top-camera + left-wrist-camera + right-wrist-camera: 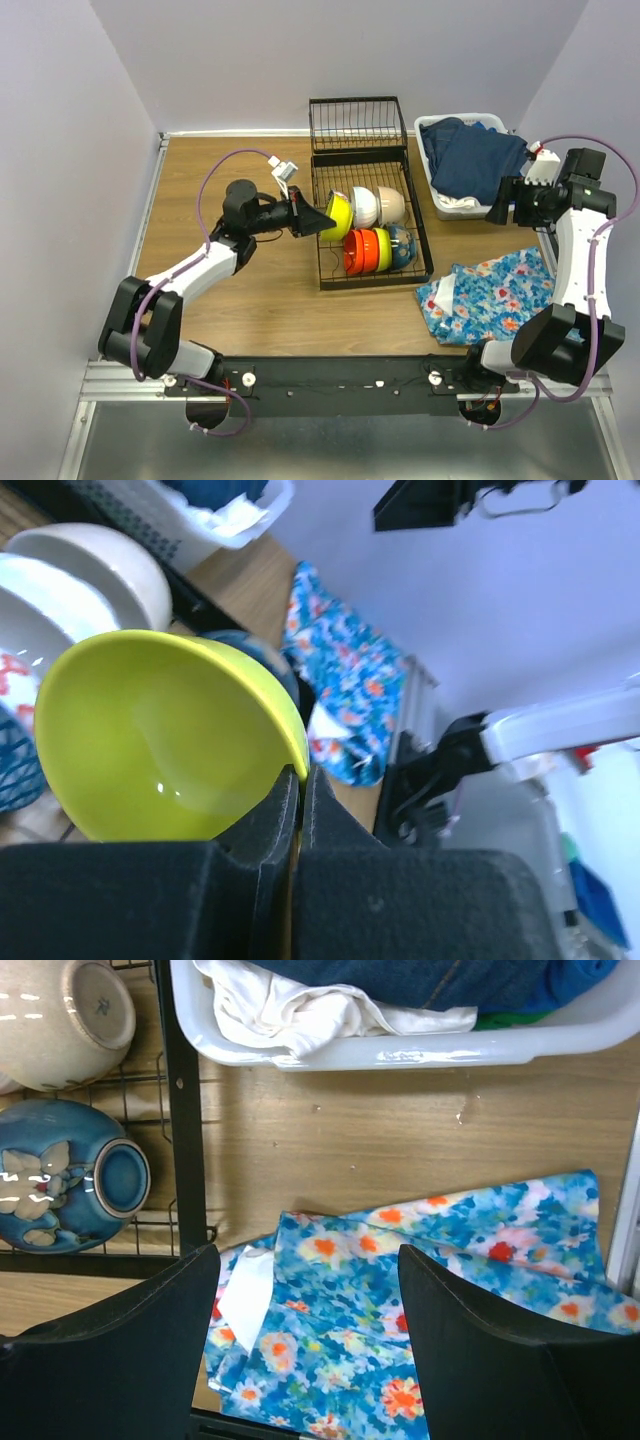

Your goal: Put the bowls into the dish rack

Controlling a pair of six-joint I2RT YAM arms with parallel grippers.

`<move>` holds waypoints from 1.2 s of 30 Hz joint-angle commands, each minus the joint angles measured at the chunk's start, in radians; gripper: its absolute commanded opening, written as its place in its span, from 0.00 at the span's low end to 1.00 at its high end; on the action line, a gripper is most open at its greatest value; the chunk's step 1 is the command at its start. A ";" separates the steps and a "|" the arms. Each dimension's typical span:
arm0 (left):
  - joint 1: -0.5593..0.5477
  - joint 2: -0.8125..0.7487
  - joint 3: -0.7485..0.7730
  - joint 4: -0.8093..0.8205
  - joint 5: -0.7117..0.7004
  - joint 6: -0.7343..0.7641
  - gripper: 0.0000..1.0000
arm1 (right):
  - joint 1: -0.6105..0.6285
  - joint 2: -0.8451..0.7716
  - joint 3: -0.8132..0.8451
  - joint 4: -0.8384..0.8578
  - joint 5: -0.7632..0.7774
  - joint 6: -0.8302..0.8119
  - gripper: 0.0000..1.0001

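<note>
Black left fingers (262, 825) at the bottom edge, pressed together on the rim of a lime green bowl (160, 740), hollow side toward the lens. Beyond it, upper left, a cream bowl (105, 565) beside a white bowl with red and blue markings (40, 610). Past the green rim, a blue flowered cloth (350, 695) on the wooden counter (245, 585). Top, corner of a white tub (235, 520) with clothes inside.
</note>
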 commanded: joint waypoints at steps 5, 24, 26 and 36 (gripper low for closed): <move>-0.003 0.096 -0.141 0.663 -0.076 -0.453 0.00 | 0.003 0.072 0.069 -0.057 0.076 0.018 0.80; -0.010 0.143 -0.257 0.542 -0.209 -0.536 0.00 | 0.003 0.072 -0.035 -0.041 0.119 -0.005 0.80; -0.018 0.156 -0.260 0.550 -0.208 -0.539 0.00 | 0.003 0.074 -0.046 -0.036 0.120 -0.007 0.80; -0.029 0.208 -0.290 0.563 -0.209 -0.521 0.00 | 0.003 0.080 -0.126 -0.005 0.131 -0.011 0.80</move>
